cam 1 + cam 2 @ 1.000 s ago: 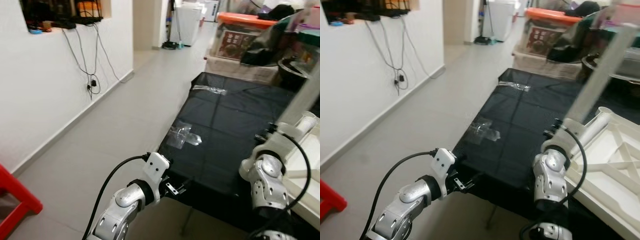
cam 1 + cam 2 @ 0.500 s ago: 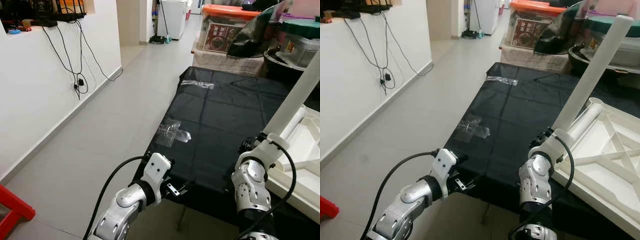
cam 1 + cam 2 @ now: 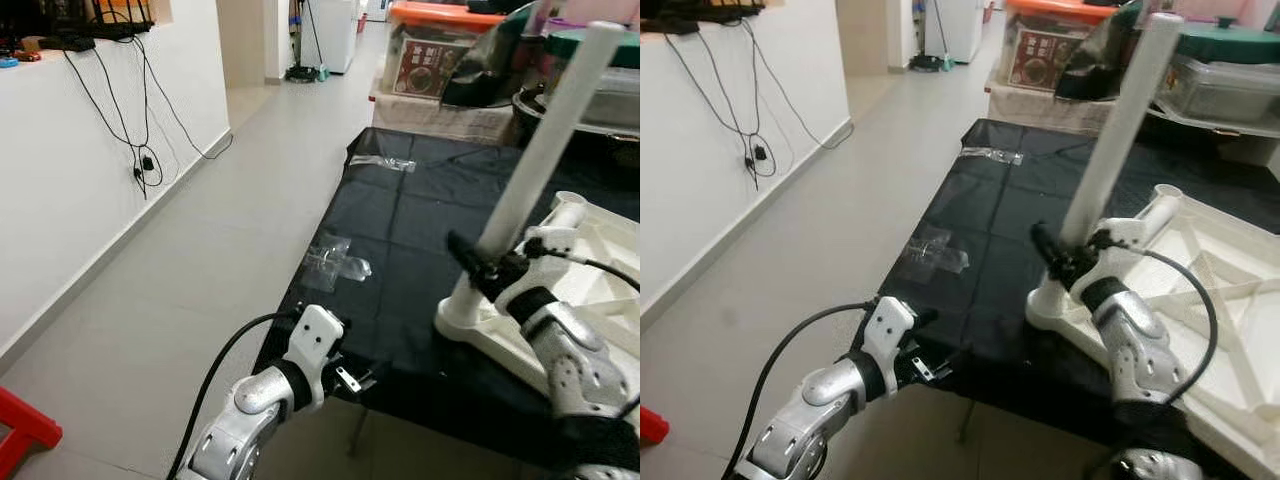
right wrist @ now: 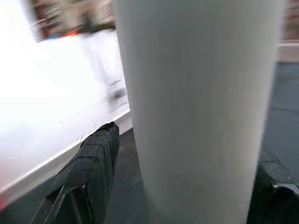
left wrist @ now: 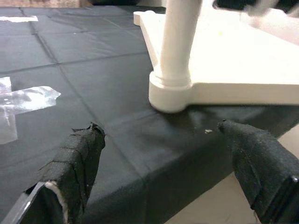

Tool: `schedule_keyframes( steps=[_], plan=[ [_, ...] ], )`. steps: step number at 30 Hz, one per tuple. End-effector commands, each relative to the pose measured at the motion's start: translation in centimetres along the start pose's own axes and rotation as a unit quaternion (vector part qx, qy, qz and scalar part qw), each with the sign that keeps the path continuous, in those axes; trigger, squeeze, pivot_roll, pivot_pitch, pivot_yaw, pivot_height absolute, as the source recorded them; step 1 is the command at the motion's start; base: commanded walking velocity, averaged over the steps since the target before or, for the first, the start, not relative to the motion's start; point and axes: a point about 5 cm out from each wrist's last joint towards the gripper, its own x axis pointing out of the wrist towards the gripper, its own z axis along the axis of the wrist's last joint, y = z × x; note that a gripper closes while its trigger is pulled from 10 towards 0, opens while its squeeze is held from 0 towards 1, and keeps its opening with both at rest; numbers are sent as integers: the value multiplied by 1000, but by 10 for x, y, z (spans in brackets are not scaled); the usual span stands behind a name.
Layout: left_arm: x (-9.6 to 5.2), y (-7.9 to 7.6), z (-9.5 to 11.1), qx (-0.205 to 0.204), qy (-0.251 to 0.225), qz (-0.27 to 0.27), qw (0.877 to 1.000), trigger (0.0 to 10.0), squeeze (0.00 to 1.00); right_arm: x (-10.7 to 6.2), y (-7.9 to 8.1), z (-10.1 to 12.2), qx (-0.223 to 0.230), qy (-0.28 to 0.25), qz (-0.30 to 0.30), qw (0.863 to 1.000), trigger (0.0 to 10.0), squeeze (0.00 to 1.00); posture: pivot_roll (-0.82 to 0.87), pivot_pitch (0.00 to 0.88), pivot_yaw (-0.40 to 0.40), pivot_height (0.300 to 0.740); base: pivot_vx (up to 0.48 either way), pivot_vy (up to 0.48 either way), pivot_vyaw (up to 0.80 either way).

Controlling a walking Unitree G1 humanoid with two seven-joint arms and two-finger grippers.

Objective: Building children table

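A: Where's the white leg (image 3: 545, 140)?
B: Upright in corner socket of upturned tabletop (image 3: 1200, 300) on black desk (image 3: 420, 230). Right hand (image 3: 1065, 262) clamps it low.
A: Left hand (image 5: 163, 172)?
B: Fingers apart at desk's edge, 7 o'clock of leg.

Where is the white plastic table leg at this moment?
The white plastic table leg stands upright in the near corner socket of the upturned white tabletop, on the black cloth, between the right gripper's fingers.
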Motion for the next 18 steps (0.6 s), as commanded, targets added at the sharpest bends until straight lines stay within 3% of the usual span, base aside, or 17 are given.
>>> schedule_keyframes(
  steps=[1, 4, 9, 10, 14, 15, 16, 17, 18],
  plan=[
    [0, 1, 0, 7, 5, -1, 1000, 10000, 0, 9, 26, -16, 14, 38, 97, 994, 10000, 0, 135, 0, -65, 740, 0, 0, 0],
    [0, 0, -1, 8, 6, 0, 1000, 10000, 0, 12, 34, -26, 2, 83, 178, 980, 10000, 0, 143, 0, -68, 740, 0, 0, 0],
    [-1, 0, -2, 8, 6, 1, 1000, 10000, 0, 13, 35, -26, 6, 94, 207, 974, 10000, 0, 149, 0, -72, 740, 0, 0, 0],
    [-1, 0, -2, 8, 7, 1, 1000, 10000, 0, 14, 36, -25, 7, 97, 216, 971, 0, 0, 149, 0, -72, 740, 0, 0, 0],
    [-2, 1, -2, 8, 8, 2, 1000, 10000, 0, 24, 28, -24, -24, 83, 150, 985, 0, 0, 148, 0, -73, 740, 0, 0, 0],
    [-2, 1, -2, 8, 8, 2, 1000, 10000, 0, 29, 21, -22, -35, 72, 95, 992, 0, 0, 148, 0, -73, 740, 0, 0, 0],
    [-2, 1, -2, 8, 8, 2, 1000, 10000, 0, 35, 6, -19, -16, 50, -15, 998, 0, 0, 143, 0, -67, 740, 0, 0, 0],
    [-2, 1, -3, 8, 8, 3, 1000, 10000, 0, 37, -1, -18, 2, 38, -74, 997, 0, 0, 143, 0, -67, 740, 0, 0, 0],
    [-2, 1, -3, 8, 8, 3, 1000, 10000, 0, 37, -1, -18, 2, 38, -74, 997, 0, 0, 143, 0, -67, 740, 0, 0, 0]
  ],
)
